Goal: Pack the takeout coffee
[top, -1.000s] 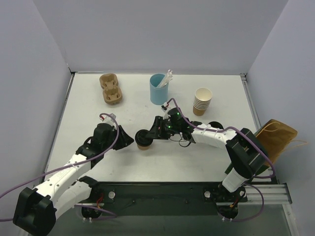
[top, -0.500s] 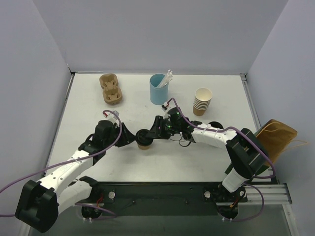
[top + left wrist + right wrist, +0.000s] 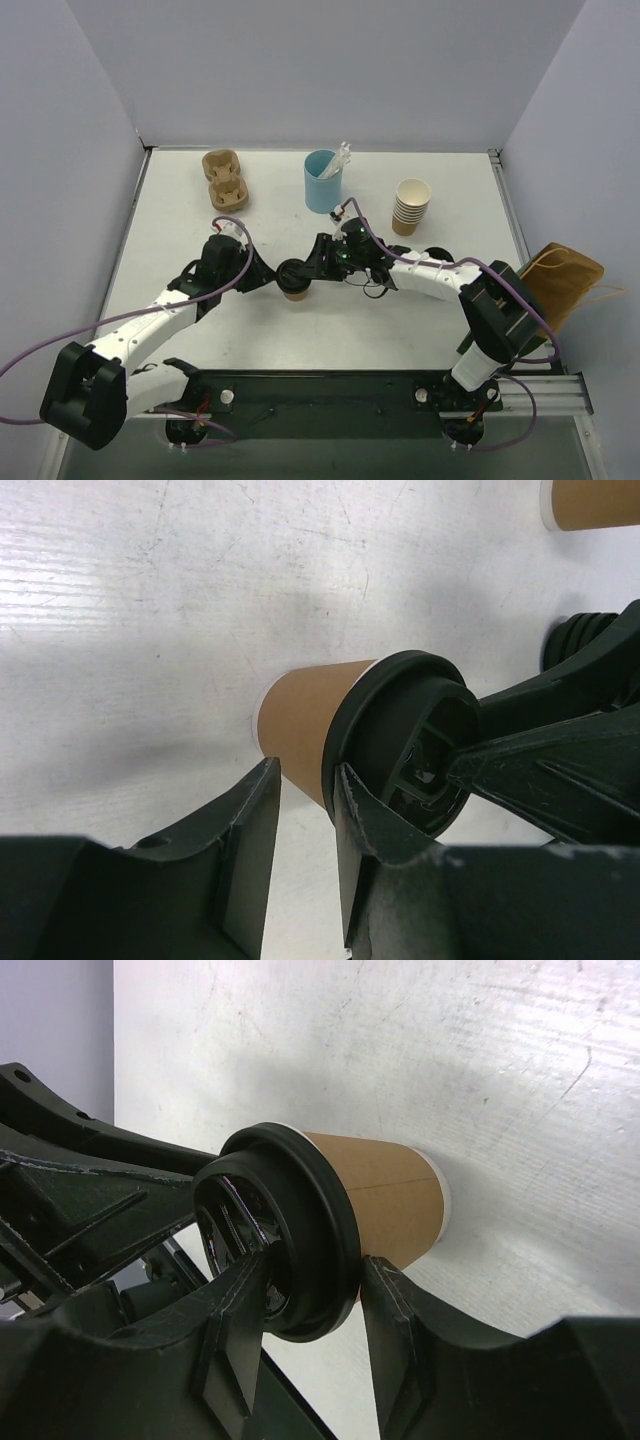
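Near the middle of the white bench [image 3: 380, 330], upright with its base down on the surface: the takeout coffee [image 3: 293, 283], a small tan paper cup under a round black lid [image 3: 291, 270]. Pinched at that lid from the right by the right end effector [image 3: 308, 272], one finger on either side of the rim, and in the right wrist view both fingers [image 3: 235, 1320] pressed against the black plastic. Flanked on the left by the left end effector [image 3: 268, 278], parted only by a narrow gap and pointed at the cup's side. In the left wrist view, the cup's tan wall [image 3: 300, 715] showing through that gap, with the lid just off the right-hand finger. Contact between those fingertips and the paper: impossible to tell from any view. Both arms stretched inward, meeting at the cup. Along the far edge of the bench, well apart from the coffee: a brown pulp cup carrier [image 3: 224, 181] at the left, a light-blue cup [image 3: 321, 182] holding white sticks [image 3: 342, 155] near the middle, and a stack of cream paper cups [image 3: 411, 206] farther right. Past the bench's right edge: a brown paper bag [image 3: 563, 280].
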Controlling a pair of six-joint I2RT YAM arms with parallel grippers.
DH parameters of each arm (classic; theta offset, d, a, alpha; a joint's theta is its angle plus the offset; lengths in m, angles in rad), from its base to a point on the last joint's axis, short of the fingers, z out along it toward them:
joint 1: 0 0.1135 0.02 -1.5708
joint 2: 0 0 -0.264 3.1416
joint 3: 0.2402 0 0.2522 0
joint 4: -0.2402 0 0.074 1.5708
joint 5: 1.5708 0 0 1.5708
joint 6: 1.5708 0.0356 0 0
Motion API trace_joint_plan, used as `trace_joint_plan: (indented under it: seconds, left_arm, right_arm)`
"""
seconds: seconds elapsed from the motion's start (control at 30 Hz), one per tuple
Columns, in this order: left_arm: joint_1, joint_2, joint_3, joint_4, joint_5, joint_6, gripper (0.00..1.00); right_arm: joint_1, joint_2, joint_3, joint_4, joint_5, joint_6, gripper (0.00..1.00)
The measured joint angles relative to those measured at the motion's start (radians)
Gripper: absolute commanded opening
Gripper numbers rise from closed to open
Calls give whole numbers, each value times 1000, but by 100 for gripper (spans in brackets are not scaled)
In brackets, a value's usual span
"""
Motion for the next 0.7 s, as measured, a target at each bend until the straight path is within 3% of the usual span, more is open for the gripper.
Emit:
trace_joint_plan:
  seconds: [0.33,0.4,0.5,0.7]
  left_arm:
    - [0,42,-65,172,14,-58,34]
    - [-7,37,-62,166,5,-60,38]
    - [-18,-1,-51,111,-11,-49,44]
    - [16,-67,45,-149,-27,45,48]
  right_arm:
    - [-20,0,-10,23,4,-9,39]
    - [-25,1,-10,23,3,-16,39]
    - [-31,8,8,5,-10,-49,39]
    - [-51,32,85,-122,-87,-162,39]
